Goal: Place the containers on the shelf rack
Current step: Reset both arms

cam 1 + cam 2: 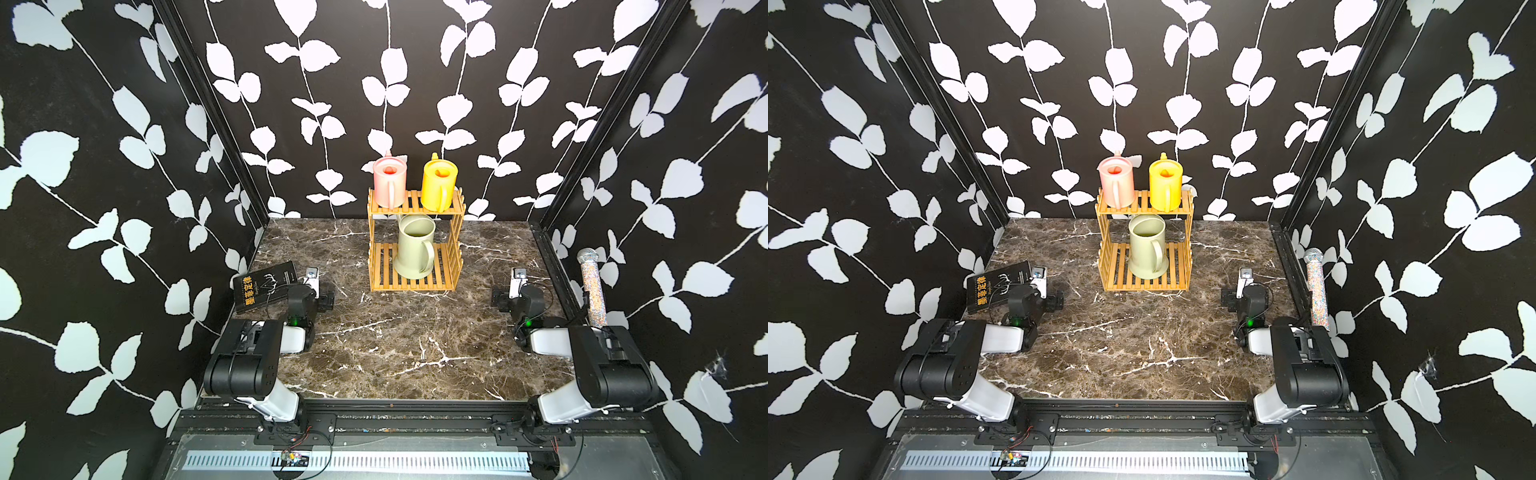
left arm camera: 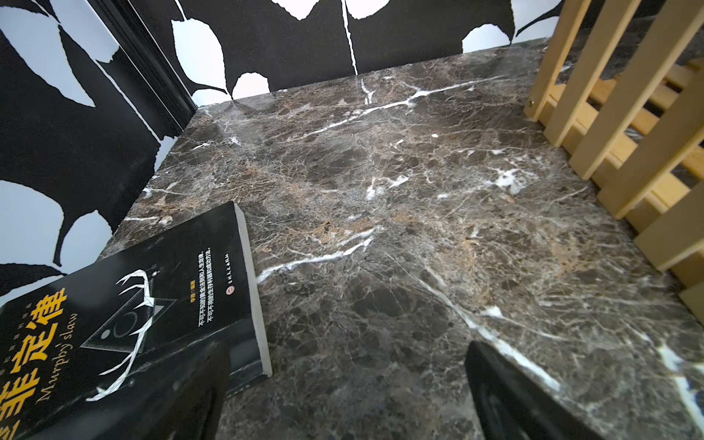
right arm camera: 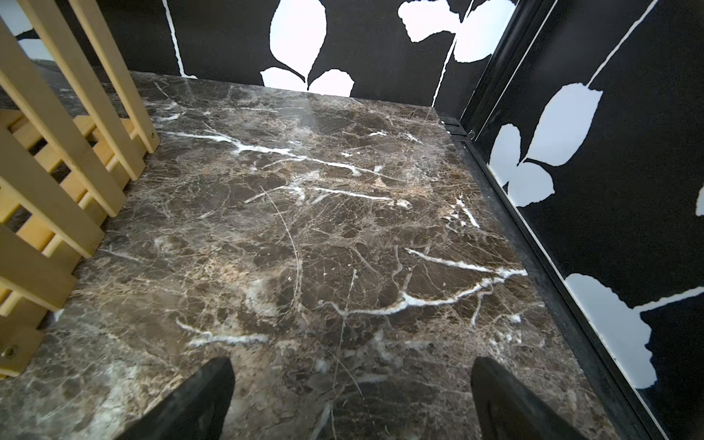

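The bamboo shelf rack (image 1: pixel 415 286) (image 1: pixel 1144 286) stands at the back middle of the marble table. On its top tier the pink watering can (image 1: pixel 389 180) (image 1: pixel 1116 179) and the yellow one (image 1: pixel 438 183) (image 1: pixel 1165 183) stand upright side by side. The pale green can (image 1: pixel 414 249) (image 1: pixel 1147 249) is upright on the lower tier. My left gripper (image 1: pixel 322 297) (image 2: pixel 344 365) rests low at the front left, open and empty. My right gripper (image 1: pixel 505 297) (image 3: pixel 352 373) rests at the front right, open over bare marble. The rack's side slats (image 2: pixel 609 125) (image 3: pixel 57 160) show in both wrist views.
A black book (image 1: pixel 266 286) (image 2: pixel 125 324) leans against the left wall, just beside my left gripper. A glittery microphone (image 1: pixel 592 286) (image 1: pixel 1316 286) leans on the right wall. Patterned walls close in three sides of the marble table (image 1: pixel 395 345).
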### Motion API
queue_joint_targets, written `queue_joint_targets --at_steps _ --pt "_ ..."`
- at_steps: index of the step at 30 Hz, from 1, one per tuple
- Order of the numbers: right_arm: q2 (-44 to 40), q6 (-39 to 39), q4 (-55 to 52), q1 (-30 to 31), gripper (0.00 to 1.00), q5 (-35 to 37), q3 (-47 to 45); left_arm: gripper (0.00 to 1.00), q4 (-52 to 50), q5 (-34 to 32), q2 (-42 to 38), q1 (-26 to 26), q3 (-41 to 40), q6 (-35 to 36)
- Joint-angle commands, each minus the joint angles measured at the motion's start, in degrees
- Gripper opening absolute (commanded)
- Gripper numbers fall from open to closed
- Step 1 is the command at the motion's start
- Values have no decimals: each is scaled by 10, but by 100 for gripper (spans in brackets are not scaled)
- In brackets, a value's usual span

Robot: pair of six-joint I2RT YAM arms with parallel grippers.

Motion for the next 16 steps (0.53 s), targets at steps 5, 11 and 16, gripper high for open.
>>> queue_joint_targets --at_steps 5,11,16 --pt "1 7 6 0 99 -3 5 99 11 -3 -5 4 8 -6" --pt "1 7 6 0 98 -3 4 99 10 -3 -4 4 8 -6" --pt "0 6 12 0 99 -3 1 99 11 -3 -5 4 8 -6"
